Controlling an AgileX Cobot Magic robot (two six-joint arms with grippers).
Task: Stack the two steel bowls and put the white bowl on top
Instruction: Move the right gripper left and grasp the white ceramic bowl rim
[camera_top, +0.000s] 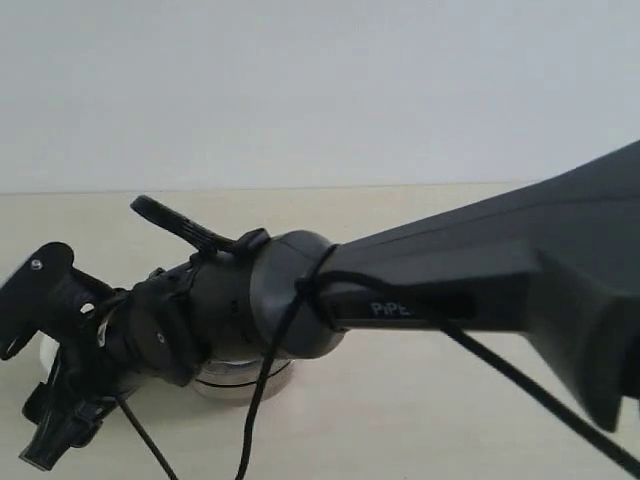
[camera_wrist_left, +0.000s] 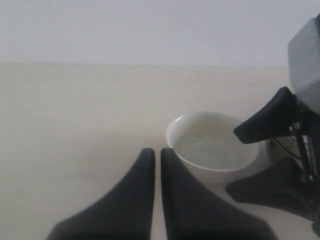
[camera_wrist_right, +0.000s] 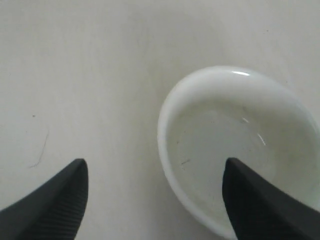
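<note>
Right gripper (camera_wrist_right: 155, 162): fingers stood wide apart, straddling the near rim of the white bowl, 1 finger over its hollow and 1 outside over the desk; contact with the rim could not be told.
Left gripper (camera_wrist_left: 156, 154): fingers nearly together with only a thin slit between them, holding nothing, high over the desk with the white bowl some way ahead.
White bowl (camera_wrist_right: 235, 150): upright and empty on the desk (camera_wrist_left: 75, 125), on the left of the exterior view, mostly hidden there behind the right gripper.
Steel bowls (camera_top: 238, 378): shiny metal showed on the desk beneath the right arm's wrist; whether 2 sat stacked could not be told.
Right arm (camera_top: 450, 280): reached across from the right to the left side.
</note>
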